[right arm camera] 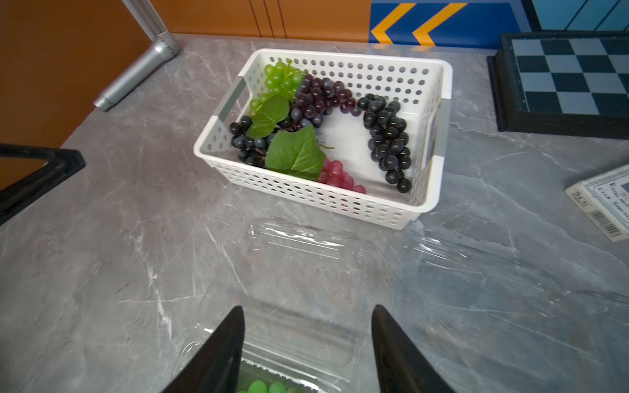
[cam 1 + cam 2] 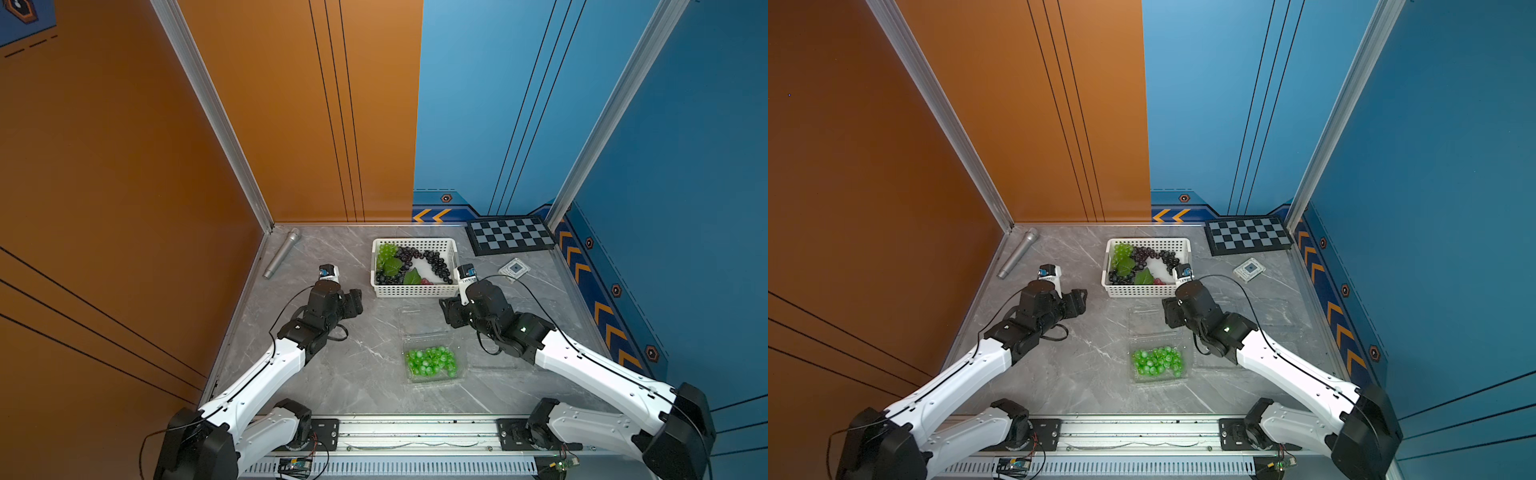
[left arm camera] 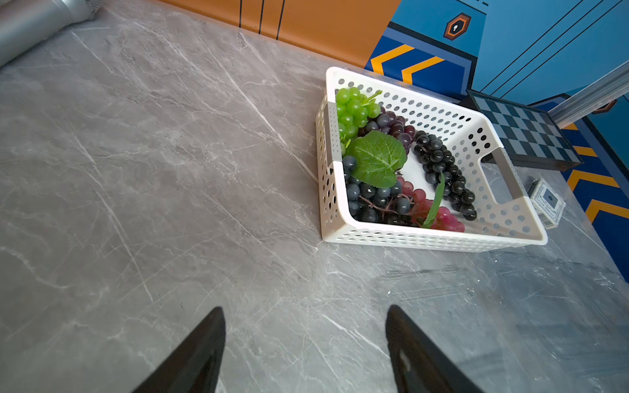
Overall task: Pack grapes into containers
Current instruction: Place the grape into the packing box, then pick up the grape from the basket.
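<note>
Plainly the work stands between a finished placement and the next pick. The right gripper (image 1: 306, 308) hangs with its jaws well apart and nothing between them. Just beneath and behind them a bunch of green grapes (image 2: 432, 362) lies in the tray of a clear clamshell container (image 1: 272, 340). Its hinged lid (image 1: 306, 251) lies flat and open just ahead of the jaws. A second, empty clamshell (image 1: 476, 268) sits beside them, on the side away from the other arm.

The left gripper (image 3: 304, 308) is likewise wide open and empty, over bare table.

Farther ahead of both stands the white perforated basket (image 1: 340, 207), with a black bunch (image 1: 388, 136), a pinkish red bunch (image 1: 340, 177) and more green grapes.

Next, I judge, one arm must reach over the basket's near wall, drop open jaws around a single bunch and carry it to the empty clamshell. The filled one's lid wants folding shut.
</note>
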`<act>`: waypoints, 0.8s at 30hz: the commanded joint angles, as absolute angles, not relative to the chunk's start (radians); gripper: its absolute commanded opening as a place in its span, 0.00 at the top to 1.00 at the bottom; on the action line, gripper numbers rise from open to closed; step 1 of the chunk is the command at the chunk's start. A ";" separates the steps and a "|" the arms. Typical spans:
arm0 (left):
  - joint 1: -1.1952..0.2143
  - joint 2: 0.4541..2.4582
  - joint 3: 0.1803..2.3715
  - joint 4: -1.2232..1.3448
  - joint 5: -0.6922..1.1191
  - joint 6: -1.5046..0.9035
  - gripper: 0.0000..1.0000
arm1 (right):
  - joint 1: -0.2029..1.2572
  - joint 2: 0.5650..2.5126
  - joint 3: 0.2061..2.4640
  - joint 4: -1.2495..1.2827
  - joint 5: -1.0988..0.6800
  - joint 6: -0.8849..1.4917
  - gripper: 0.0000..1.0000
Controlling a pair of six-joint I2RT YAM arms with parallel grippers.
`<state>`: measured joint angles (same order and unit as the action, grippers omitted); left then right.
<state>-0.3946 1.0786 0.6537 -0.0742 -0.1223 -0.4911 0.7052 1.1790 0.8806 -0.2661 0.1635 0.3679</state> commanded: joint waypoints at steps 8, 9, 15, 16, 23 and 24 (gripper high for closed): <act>-0.401 1.196 0.732 -0.009 -0.081 -0.497 0.26 | 0.547 1.591 1.189 -0.175 0.003 0.288 0.37; -0.399 1.203 0.733 -0.003 -0.079 -0.499 0.26 | 0.540 1.639 1.228 -0.173 -0.008 0.284 0.37; -0.399 1.228 0.746 0.006 -0.050 -0.508 0.26 | 0.484 1.881 1.422 -0.202 0.024 0.295 0.38; -0.399 1.230 0.746 0.006 -0.047 -0.506 0.26 | 0.475 1.914 1.450 -0.213 0.026 0.296 0.38; -0.395 1.225 0.742 -0.007 -0.052 -0.488 0.26 | 0.454 2.115 1.619 -0.304 0.085 0.261 0.40; -0.394 1.224 0.740 -0.008 -0.053 -0.488 0.26 | 0.453 2.137 1.639 -0.315 0.099 0.252 0.40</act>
